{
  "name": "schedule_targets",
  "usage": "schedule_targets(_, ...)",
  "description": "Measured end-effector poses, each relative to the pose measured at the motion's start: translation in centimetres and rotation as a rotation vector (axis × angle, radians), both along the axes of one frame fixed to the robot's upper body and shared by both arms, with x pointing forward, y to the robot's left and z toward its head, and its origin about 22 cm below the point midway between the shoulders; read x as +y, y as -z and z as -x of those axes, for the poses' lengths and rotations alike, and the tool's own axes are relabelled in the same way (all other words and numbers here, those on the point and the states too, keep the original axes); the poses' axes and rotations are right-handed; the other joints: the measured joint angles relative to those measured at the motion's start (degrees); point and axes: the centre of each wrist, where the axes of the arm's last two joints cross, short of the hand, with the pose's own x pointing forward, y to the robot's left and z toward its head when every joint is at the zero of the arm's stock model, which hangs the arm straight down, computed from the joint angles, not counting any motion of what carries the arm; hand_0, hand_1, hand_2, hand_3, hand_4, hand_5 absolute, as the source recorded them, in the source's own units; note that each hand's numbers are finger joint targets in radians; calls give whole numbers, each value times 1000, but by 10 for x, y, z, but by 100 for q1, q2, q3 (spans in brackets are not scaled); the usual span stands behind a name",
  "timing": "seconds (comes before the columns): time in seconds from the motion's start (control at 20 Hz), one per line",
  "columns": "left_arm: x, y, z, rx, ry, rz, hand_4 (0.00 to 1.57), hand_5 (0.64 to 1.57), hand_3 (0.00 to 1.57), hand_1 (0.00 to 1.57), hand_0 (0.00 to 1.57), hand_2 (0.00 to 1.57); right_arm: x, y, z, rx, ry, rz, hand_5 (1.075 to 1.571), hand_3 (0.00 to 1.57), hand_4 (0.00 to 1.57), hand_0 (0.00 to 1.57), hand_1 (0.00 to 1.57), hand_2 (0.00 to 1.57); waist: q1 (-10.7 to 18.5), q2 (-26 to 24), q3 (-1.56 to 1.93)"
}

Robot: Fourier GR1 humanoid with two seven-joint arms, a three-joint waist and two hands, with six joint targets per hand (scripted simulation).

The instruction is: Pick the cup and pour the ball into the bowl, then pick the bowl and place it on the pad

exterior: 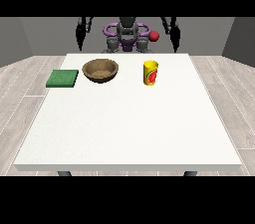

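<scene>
The robot stands behind the far edge of the white table (pixel 124 128), small at the top of the view. Both its arms hang down at its sides and do not reach over the table. The hand at the view's left (pixel 79 34) is a dark shape beside the body, above the far left part of the table. The hand at the view's right (pixel 175 33) is in the same posture on the other side. They are too small and dark for me, so I cannot tell whether the fingers are straight or curled. Neither hand holds or touches anything.

The yellow cup (pixel 151 72) with a red mark on its side stands upright on the far part of the table, a little right of the middle. Its opening faces up, and I cannot see a ball inside it from here. The brown bowl (pixel 100 70) stands to the left of the cup, apart from it, also upright. The green pad (pixel 63 78) lies flat near the table's left edge, just beside the bowl but not touching it.

A small red ball (pixel 154 35) shows near the robot's body, above the cup and in the air over the table.
</scene>
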Motion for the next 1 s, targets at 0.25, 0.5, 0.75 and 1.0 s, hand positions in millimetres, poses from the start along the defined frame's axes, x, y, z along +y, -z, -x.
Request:
schedule_targets(0.25,4,-18,-1,-23,7,-20,0,1470,0,0,0,0,-5,-18,-1,-24,-5,23,1563,0,120,0,0,0,-1,-889,71)
schedule_targets(0.5,-31,-10,7,-132,-8,44,0,1473,0,0,0,0,-40,10,19,-61,4,-79,1563,0,0,0,0,0,-76,-835,119)
schedule_targets(0.75,-55,3,12,-243,0,72,0,1467,0,0,0,0,-68,28,21,-145,-6,-136,1558,0,0,0,0,0,-28,-387,129)
schedule_targets(1.0,-57,5,-11,-325,-10,57,0,1456,0,0,0,0,-54,38,7,-216,-41,-149,1560,0,0,0,0,0,-116,50,130)
